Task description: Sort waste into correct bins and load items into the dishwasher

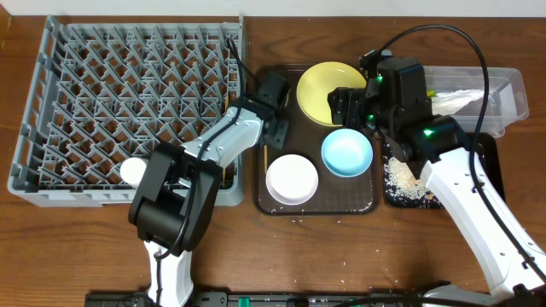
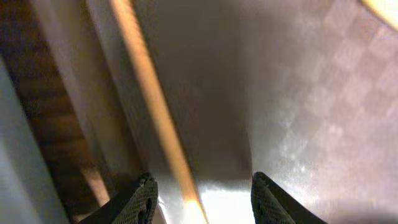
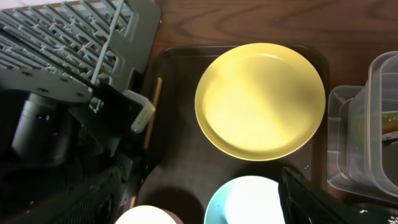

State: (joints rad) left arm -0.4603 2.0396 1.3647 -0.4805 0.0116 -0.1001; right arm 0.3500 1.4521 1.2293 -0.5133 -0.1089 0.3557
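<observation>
Your left arm (image 1: 229, 136) reaches across the near corner of the dish rack (image 1: 102, 94) and points down at the left edge of the brown tray (image 1: 358, 203). The left gripper (image 2: 202, 186) stands with its fingers (image 2: 142, 200) well apart. One chopstick (image 2: 155, 106) lies on the tray floor between them, nearer the left finger, and neither finger presses on it. Your right arm (image 1: 465, 183) stretches over the black tray (image 1: 492, 153). The right gripper (image 3: 202, 177) hangs spread wide and holds nothing, above the right part of the yellow plate (image 3: 261, 99). The brown tray also carries the white bowl (image 1: 292, 179). The black tray holds rice crumbs (image 1: 403, 177). The clear tub (image 1: 503, 85) contains crumpled white paper (image 1: 456, 101). The small white cup (image 1: 132, 170) sits in the rack by its near edge.
</observation>
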